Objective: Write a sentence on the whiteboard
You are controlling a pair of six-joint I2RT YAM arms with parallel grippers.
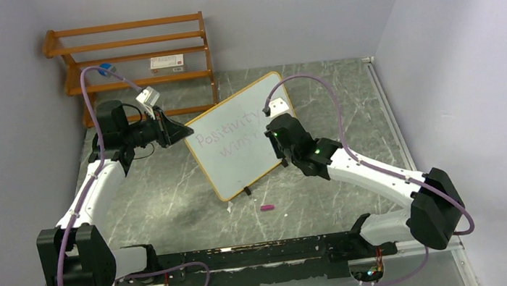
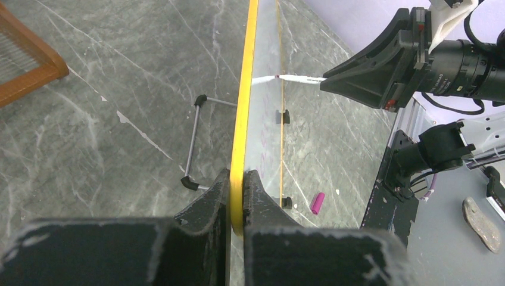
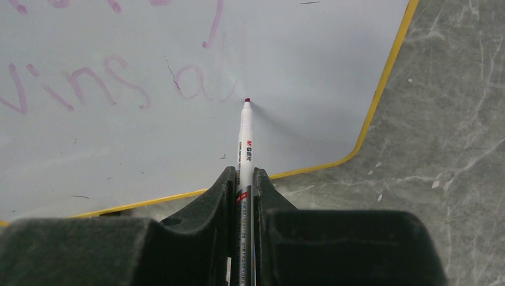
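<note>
The right gripper (image 3: pixel 244 182) is clamped on a white marker (image 3: pixel 245 134). The marker's long axis runs straight out from the jaws, its purple tip pointing at the whiteboard (image 3: pixel 309 65) and resting against the surface, just right of the sentence (image 1: pixel 230 140), "Positivity" over "wins". The left gripper (image 2: pixel 237 187) pinches the whiteboard's yellow edge. The whiteboard stands tilted on the table (image 1: pixel 170 197), a pink cap (image 1: pixel 267 207) lying near its foot.

A pink cap (image 1: pixel 267 207) lies on the grey counter (image 1: pixel 170 197); a wooden rack (image 1: pixel 130 57) behind holds a small box (image 1: pixel 168 61).
</note>
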